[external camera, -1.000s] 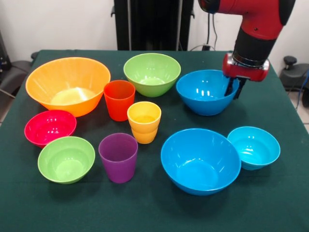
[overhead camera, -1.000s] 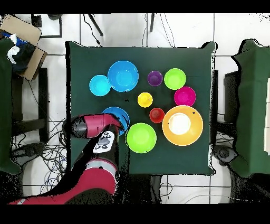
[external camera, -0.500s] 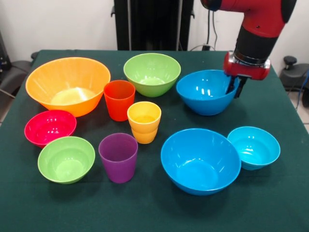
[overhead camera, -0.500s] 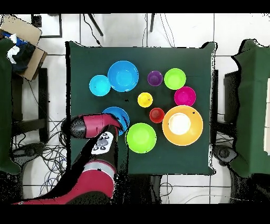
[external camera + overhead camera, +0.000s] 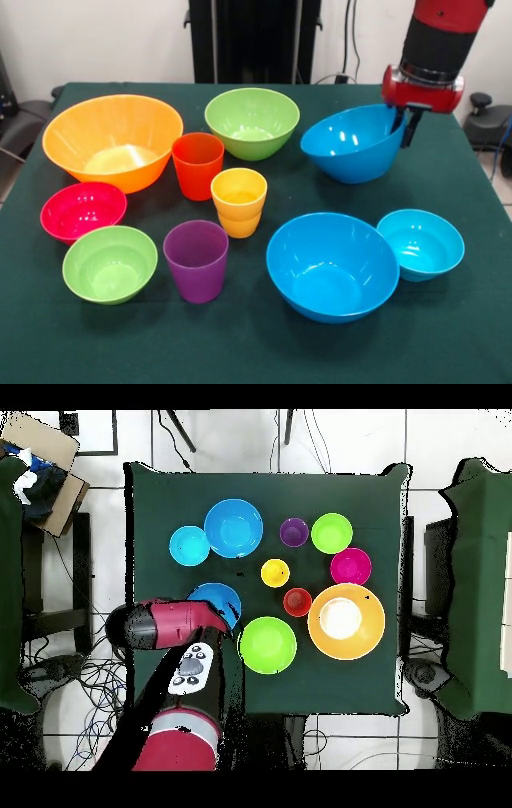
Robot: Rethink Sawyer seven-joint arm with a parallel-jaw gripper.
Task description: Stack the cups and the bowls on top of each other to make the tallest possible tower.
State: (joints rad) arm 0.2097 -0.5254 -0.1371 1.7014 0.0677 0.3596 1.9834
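Observation:
My gripper [image 5: 404, 124] is shut on the right rim of a large blue bowl [image 5: 350, 144], which hangs tilted with its mouth turned left, just above the cloth. In the overhead view the arm [image 5: 150, 624] covers part of that bowl [image 5: 218, 598]. On the table stand the huge orange-yellow bowl [image 5: 112, 140], a medium green bowl [image 5: 252, 120], the other large blue bowl [image 5: 332, 264], a small light-blue bowl [image 5: 420, 242], a pink-red bowl [image 5: 82, 210] and a small green bowl [image 5: 110, 262]. The orange-red cup [image 5: 198, 164], yellow cup [image 5: 238, 200] and purple cup [image 5: 196, 260] stand upright in the middle. Nothing is stacked.
The green table cloth [image 5: 456, 336] ends close behind and to the right of the held bowl. In the overhead view a cardboard box [image 5: 40, 456] sits off the table's corner, and other green-clothed tables flank both sides.
The gripper has risen and shifted slightly right. It has taken the blue bowl's rim up with it, so the bowl went from resting flat to tilted and lifted.

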